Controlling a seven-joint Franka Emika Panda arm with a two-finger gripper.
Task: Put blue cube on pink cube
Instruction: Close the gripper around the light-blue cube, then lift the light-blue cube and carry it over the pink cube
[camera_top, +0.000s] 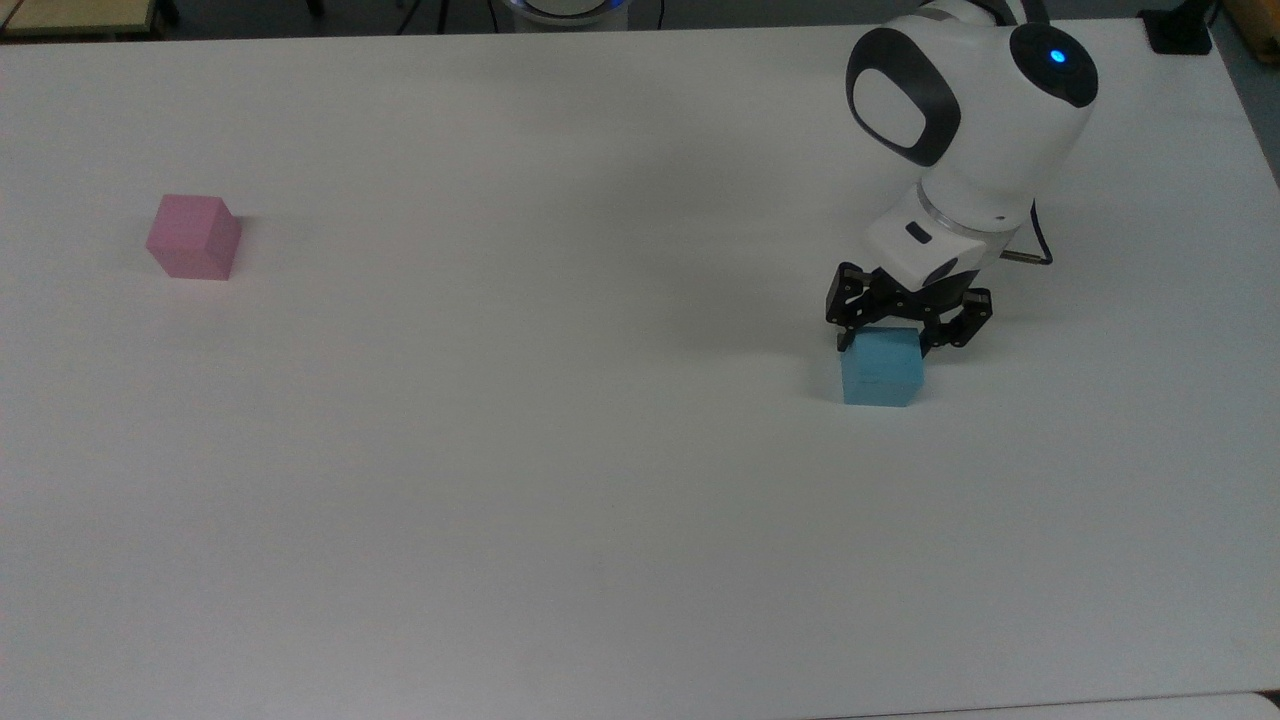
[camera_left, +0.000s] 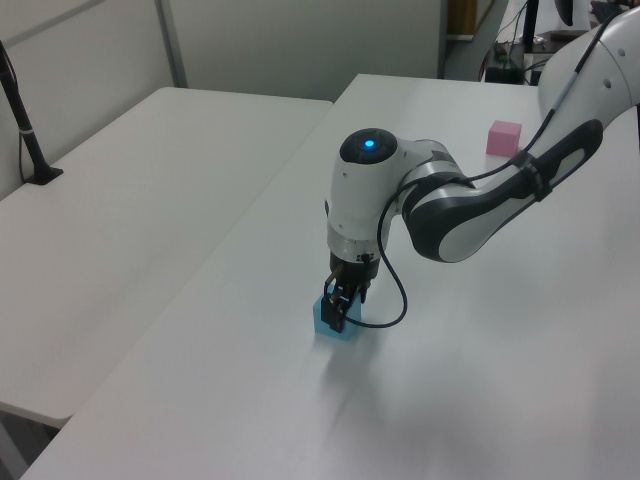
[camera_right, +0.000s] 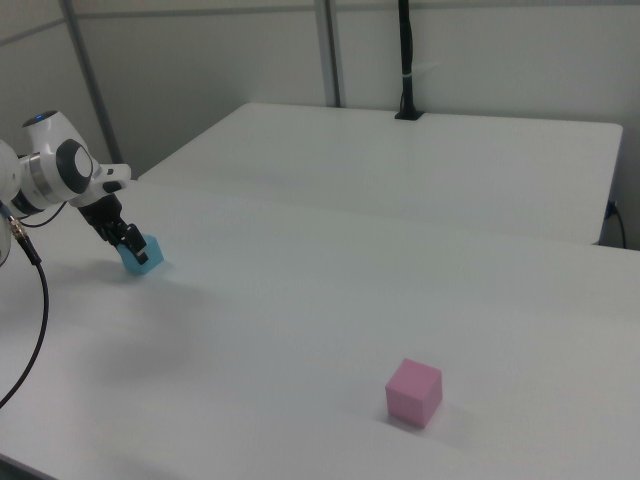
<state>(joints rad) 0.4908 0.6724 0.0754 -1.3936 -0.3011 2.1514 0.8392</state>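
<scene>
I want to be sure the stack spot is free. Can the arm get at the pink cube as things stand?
Probably yes: the pink cube stands alone on the table, its top bare, and nothing lies between it and the gripper at the blue cube.

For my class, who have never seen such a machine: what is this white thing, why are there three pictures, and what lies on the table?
It is a robot arm ending in a two-finger gripper. Three cameras photograph the same moment: one from above, two from opposite sides. On the white table lie a blue cube and, far from it, a pink cube. The gripper's fingers are closing on either side of the blue cube, which rests on the table.
</scene>
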